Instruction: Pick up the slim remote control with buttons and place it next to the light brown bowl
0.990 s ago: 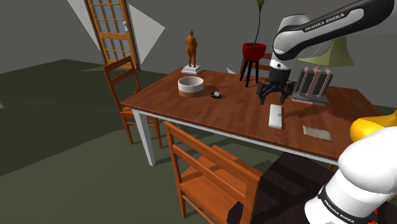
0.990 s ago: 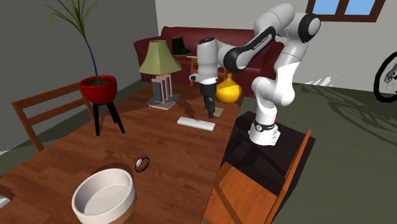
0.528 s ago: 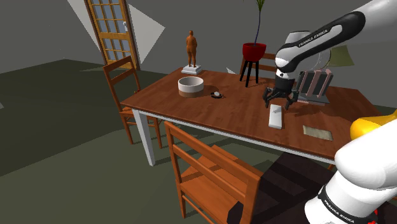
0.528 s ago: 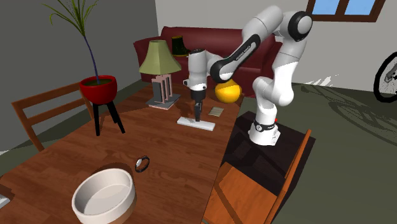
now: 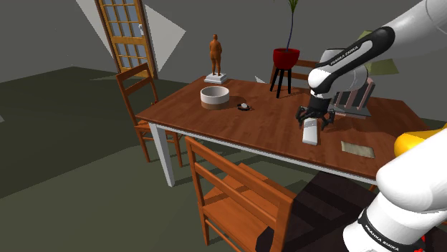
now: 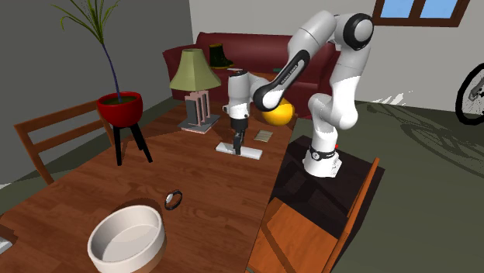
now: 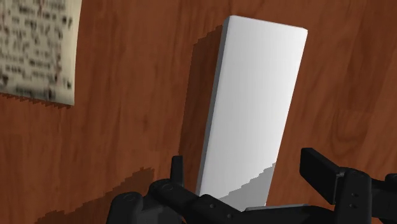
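Jaws stand apart astride the white remote (image 7: 254,102).

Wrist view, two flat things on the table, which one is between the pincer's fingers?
The plain white remote, flanked by the open pincer; the tan printed card lies apart, beside the remote.

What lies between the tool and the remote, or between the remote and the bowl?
Nothing separates the tool from the white remote; the tool is open and straddles one end of it. Toward the bowl, a small dark ring lies on the table close to the bowl, roughly on the straight path.
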